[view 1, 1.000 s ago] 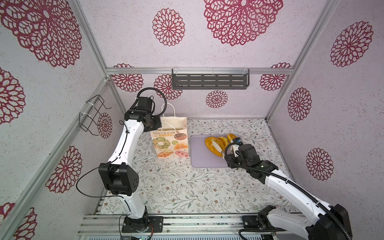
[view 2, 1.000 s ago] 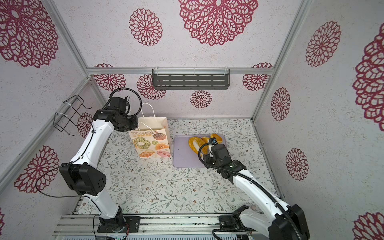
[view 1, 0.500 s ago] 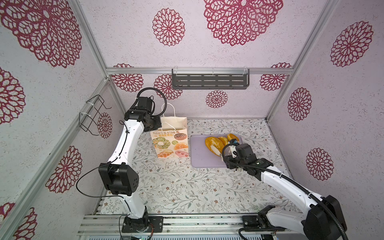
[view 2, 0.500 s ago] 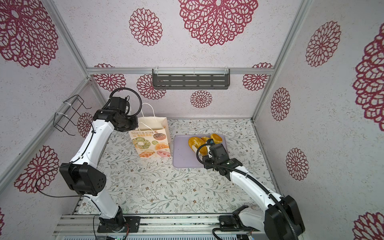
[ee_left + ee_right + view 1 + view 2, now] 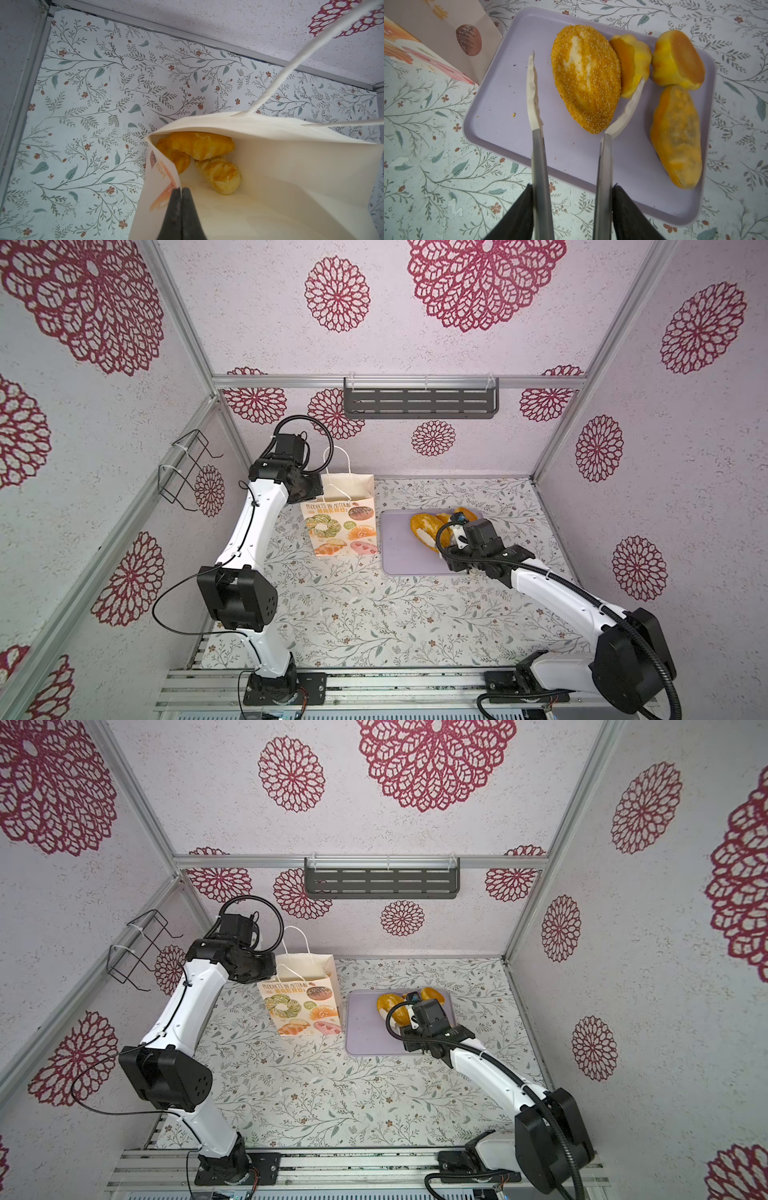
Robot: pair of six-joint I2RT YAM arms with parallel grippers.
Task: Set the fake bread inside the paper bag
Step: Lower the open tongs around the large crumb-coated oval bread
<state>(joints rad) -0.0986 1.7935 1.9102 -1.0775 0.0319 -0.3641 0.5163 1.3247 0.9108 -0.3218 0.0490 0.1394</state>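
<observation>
**A:** Left hand [image 5: 180,190], left wrist view: clenched on the paper bag [image 5: 291,166], pinching its rim. Count inside?

**B:** Three pieces of fake bread [image 5: 199,145] on the bag's floor, bunched together at one end. Bag's open, white handle [image 5: 278,81] in shot, floral surface [image 5: 93,104] behind it.

**A:** Right wrist view?

**B:** There the right hand [image 5: 573,187] is grasping one pair of tongs [image 5: 538,155]: metal arms, two white tips, spread. The tips straddle the seeded loaf [image 5: 585,83]. One tip is apart from it, the other is over the edge of a small bun [image 5: 633,62].

**A:** Clamped on the loaf?

**B:** No, gap on one side. One lilac tray [image 5: 500,108] with four pieces on it: seeded loaf, small bun, a blocky bun [image 5: 677,60] and a long oval loaf [image 5: 677,137]. Bag corner is just beside the tray.

**A:** Top views?

**B:** Both top views show one bag upright, just left of the one tray. The left hand is hidden behind its wrist at the bag's mouth. The right arm [image 5: 552,585] covers part of the pile, so I can't count there. The pieces sit at the tray's far end. One dark rack [image 5: 419,404] on the back wall, one wire holder [image 5: 187,472] on the left wall.
</observation>
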